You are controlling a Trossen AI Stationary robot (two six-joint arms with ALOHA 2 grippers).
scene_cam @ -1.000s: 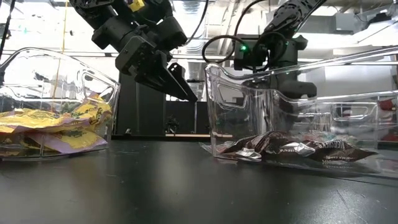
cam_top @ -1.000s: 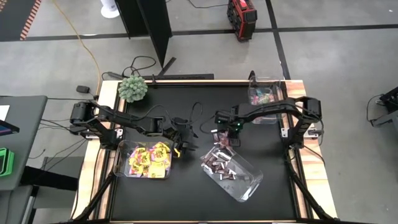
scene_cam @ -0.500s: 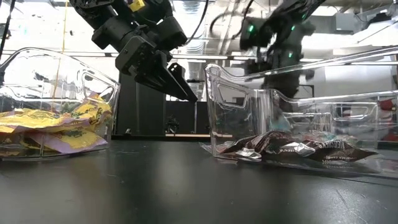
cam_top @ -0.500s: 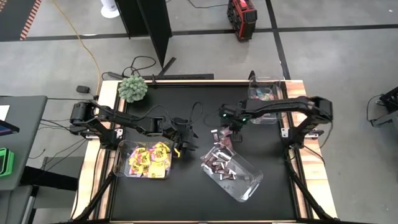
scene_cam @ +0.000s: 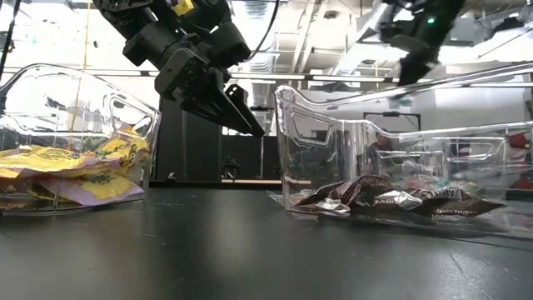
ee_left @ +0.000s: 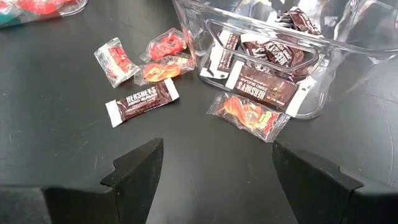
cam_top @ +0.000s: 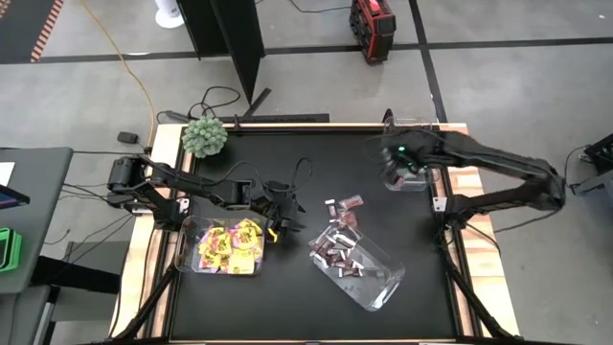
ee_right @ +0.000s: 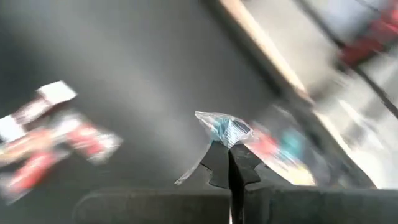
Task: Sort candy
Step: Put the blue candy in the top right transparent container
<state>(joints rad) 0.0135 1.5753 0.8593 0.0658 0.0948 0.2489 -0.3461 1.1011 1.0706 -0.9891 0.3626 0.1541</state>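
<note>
The right pincer [ee_right: 230, 163] is clamped shut on a small teal-wrapped sweet [ee_right: 227, 129], the clear twist of its wrapper sticking out past the fingertips. In the high view this pincer [cam_top: 394, 172] hangs over the far right bin [cam_top: 414, 125], a clear plastic box at the far right corner of the black tabletop [cam_top: 249, 307] that holds teal-and-pink sweets [cam_top: 415, 148]. In the low view the same pincer [scene_cam: 402, 87] sits high above the rim of the nearer bin.

The left pincer [cam_top: 279, 217] is at the middle left of the tabletop, just beside the right end of the left bin [cam_top: 187, 230], which is filled with yellow packets [cam_top: 228, 245]. Its fingers [ee_left: 134, 171] are spread wide apart and grip nothing; in the low view it [scene_cam: 237, 112] hangs clear of the tabletop, tilted down toward the right.

Between the two arms a few loose sweets lie on the tabletop: a dark mini bar [ee_left: 142, 102] with white ends, three red-and-orange wrapped pieces [ee_left: 163, 53] just beyond it, and another orange piece [ee_left: 247, 115] touching the wall of the near right bin [cam_top: 378, 287]. That bin lies at an angle and holds the dark brown mini bars [cam_top: 337, 254]; in the low view they [scene_cam: 391, 197] form a low heap on its floor.

A fuzzy green ball plant [cam_top: 204, 135] stands at the far left corner of the tabletop
</note>
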